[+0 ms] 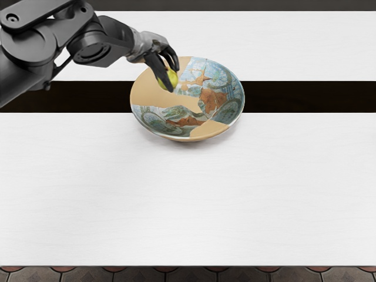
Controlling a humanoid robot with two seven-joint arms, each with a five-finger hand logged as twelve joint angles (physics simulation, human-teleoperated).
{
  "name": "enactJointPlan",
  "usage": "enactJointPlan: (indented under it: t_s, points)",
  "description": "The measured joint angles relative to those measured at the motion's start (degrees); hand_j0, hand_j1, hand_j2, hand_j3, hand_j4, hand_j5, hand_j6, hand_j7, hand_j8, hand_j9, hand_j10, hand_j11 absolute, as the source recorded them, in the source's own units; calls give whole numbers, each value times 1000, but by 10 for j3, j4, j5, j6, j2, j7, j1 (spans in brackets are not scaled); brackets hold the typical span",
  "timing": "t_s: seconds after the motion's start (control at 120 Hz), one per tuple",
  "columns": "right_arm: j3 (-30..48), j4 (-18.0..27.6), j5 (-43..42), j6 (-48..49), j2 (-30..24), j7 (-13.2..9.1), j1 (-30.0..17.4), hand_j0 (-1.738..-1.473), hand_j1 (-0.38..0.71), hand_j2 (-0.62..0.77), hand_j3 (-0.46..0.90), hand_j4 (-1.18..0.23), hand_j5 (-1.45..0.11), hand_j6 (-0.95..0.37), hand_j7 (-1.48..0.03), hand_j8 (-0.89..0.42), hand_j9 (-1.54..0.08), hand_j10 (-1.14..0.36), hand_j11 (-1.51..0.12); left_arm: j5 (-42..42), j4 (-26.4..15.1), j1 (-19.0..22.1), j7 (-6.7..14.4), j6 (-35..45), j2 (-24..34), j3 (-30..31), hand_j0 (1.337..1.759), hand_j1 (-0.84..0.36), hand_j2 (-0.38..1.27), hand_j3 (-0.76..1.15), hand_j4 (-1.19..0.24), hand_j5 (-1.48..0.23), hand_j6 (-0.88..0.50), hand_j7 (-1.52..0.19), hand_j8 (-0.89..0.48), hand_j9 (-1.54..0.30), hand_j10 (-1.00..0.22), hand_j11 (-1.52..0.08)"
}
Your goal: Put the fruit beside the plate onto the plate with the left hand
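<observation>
A patterned plate (217, 111), tan with blue, green and orange patches and shaped like a shallow bowl, sits at the far edge of the near white table. My left hand (163, 63) comes in from the upper left and hovers over the plate's left rim. Its dark fingers are curled around a small yellow-green fruit (171, 79), most of which is hidden by them. The fruit is above the plate's inner left side; I cannot tell whether it touches the plate. The right arm is out of view.
A dark gap (305, 97) separates the near white table (188, 194) from a second white surface (294, 41) behind. The left arm's bulky black links (41, 47) fill the upper left corner. A tiled floor shows along the bottom edge.
</observation>
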Motion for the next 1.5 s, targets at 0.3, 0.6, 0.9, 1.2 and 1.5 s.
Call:
enactJointPlan:
  t_s: [0.3, 0.6, 0.9, 1.2, 1.5]
  points:
    - [-1, 0, 0, 0, 0, -1, 4, -1658, -349, 0, 0, 0, 0, -1, 0, 0, 0, 0, 0, -1, 0, 0, 2, 53, -18, -4, 1651, -226, 248, 0, -597, -903, -365, -857, -341, -847, -492, -860]
    - [-1, 0, 0, 0, 0, -2, 5, -1658, -349, 0, 0, 0, 0, -1, 0, 0, 0, 0, 0, -4, -1, 0, 1, 81, -16, -9, 1656, 1, 94, 0, -318, -443, -265, -432, -260, -430, -294, -433]
    - [-1, 0, 0, 0, 0, -3, 6, -1658, -349, 0, 0, 0, 0, -1, 0, 0, 0, 0, 0, -162, -51, 12, 2, 77, 50, -9, 1658, 243, 27, 0, -96, -130, -85, -128, -83, -127, -91, -128]
    - [-1, 0, 1, -2, 0, -3, 7, -1658, -349, 0, 0, 0, 0, -1, 0, 0, 0, 0, 0, -413, -193, 43, 2, -57, 204, -9, 1658, 309, 8, 0, -35, -47, -33, -46, -32, -46, -34, -46]
    - [-1, 0, 1, -3, 0, -3, 5, -1658, -349, 0, 0, 0, 0, -1, 0, 0, 0, 0, 0, -567, -344, 139, 0, -133, 355, -13, 1658, 325, 4, 0, -20, -27, -19, -27, -19, -27, -20, -27]
